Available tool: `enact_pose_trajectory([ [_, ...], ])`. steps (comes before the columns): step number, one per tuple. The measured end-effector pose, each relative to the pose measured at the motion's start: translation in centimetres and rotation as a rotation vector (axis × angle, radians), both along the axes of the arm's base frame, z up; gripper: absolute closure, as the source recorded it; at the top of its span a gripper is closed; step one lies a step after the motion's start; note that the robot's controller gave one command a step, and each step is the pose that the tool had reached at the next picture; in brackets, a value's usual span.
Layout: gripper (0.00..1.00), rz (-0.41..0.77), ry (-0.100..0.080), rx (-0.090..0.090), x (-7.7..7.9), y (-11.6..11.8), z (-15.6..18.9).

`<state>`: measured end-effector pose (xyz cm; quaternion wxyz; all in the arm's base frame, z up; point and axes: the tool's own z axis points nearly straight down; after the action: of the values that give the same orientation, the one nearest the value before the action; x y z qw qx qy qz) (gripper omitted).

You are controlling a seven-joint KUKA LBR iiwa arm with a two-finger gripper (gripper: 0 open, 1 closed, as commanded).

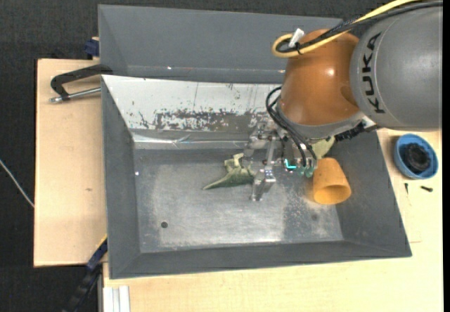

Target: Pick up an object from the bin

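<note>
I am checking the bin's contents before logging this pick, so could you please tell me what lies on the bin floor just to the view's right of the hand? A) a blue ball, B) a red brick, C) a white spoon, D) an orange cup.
D: an orange cup lies on the floor of the bin right of the hand, with a green pointed thing at the hand's other side.

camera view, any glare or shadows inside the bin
Camera view: bright glare with speckled reflections across the bin's back wall; dull sheen on its floor; faint shade around the tool beside the green toy and near the orange cup.
</note>
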<state>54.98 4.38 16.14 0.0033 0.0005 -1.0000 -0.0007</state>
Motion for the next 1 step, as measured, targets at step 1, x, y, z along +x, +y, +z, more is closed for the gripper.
enact_pose_trajectory([
  [1,0.0,-0.006,-0.014,0.001,4.37,0.34,-9.01],
])
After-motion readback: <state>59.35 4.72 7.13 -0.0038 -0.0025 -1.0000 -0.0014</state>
